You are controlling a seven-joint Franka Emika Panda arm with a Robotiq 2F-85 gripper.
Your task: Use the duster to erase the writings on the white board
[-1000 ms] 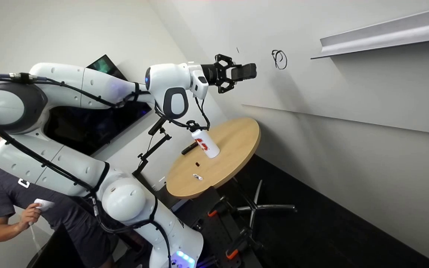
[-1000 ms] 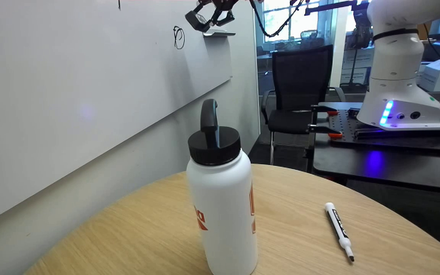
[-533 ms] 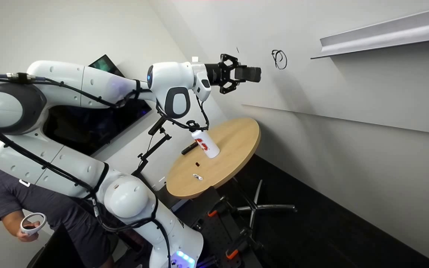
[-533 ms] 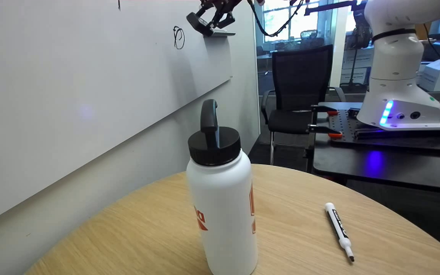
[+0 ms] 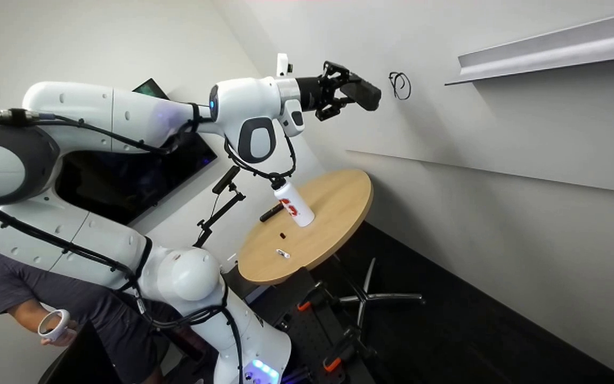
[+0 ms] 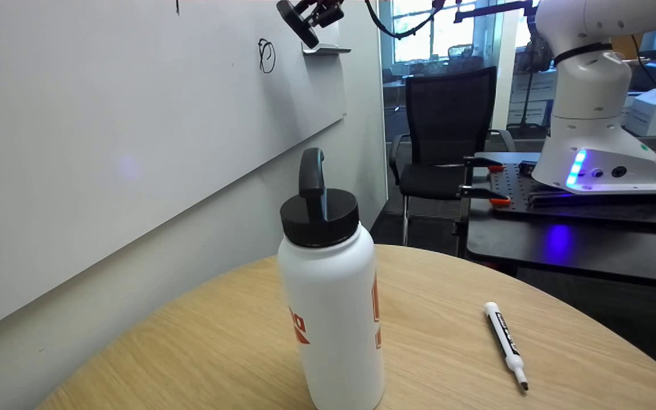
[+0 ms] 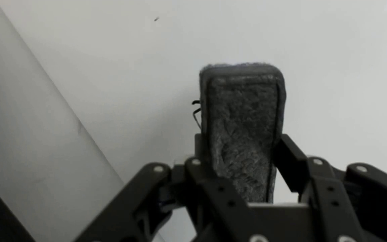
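Wrist view: nearest, a black, jointed two-finger gripper (image 7: 242, 151) is seen, its fingers clamped on the sides of a dark grey, fuzzy rectangular duster (image 7: 244, 129) held tilted in the air. By that duster, a thin black loop-shaped scribble (image 5: 400, 86) is partly hidden; in both exterior views it is shown whole and unerased, near the duster's end, on a smooth white board (image 6: 134, 97) behind. No contact with the board is apparent. The approach is judged to be the step in hand, with wiping not yet begun. Next, the duster should be squared to the board, carried over the scribble, pressed gently and rubbed across.
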